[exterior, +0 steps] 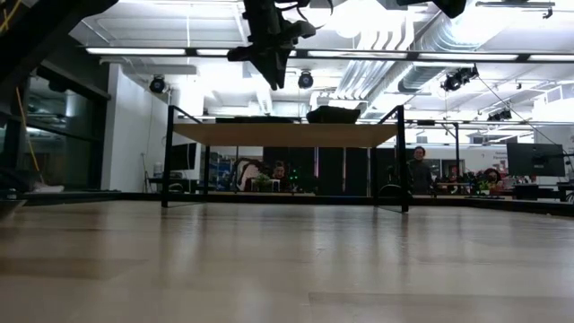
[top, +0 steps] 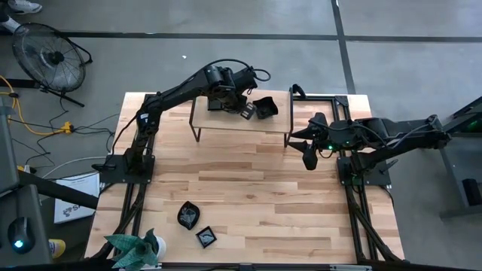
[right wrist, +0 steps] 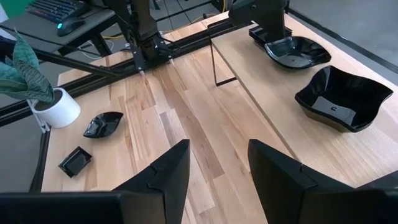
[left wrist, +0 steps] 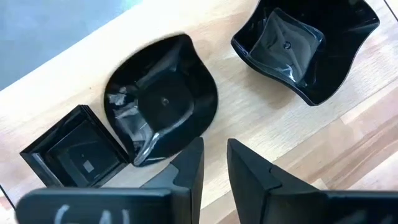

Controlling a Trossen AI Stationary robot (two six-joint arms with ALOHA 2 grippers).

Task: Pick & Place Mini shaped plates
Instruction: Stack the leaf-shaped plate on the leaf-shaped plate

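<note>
Three glossy black mini plates sit flat on a raised wooden shelf point(top: 241, 126) at the table's far side: a square one point(left wrist: 74, 149), a roundish one point(left wrist: 165, 102) and a wavy-edged one point(left wrist: 305, 46). My left gripper point(left wrist: 214, 146) hovers above the shelf point(exterior: 269, 56), beside the roundish plate's rim, its fingers a narrow gap apart with nothing between them. Two more plates lie on the table near its left front corner: a leaf-like one point(top: 188, 216) and a small square one point(top: 205, 237). My right gripper point(top: 309, 156) waits open over the table's right side, right of the shelf.
The shelf stands on thin black metal legs point(top: 197, 134), with room under it. A potted green plant in a white pot point(top: 138, 248) stands at the table's near left corner. Bare wood point(top: 263, 203) fills the table's middle. People show in the room behind point(exterior: 417, 166).
</note>
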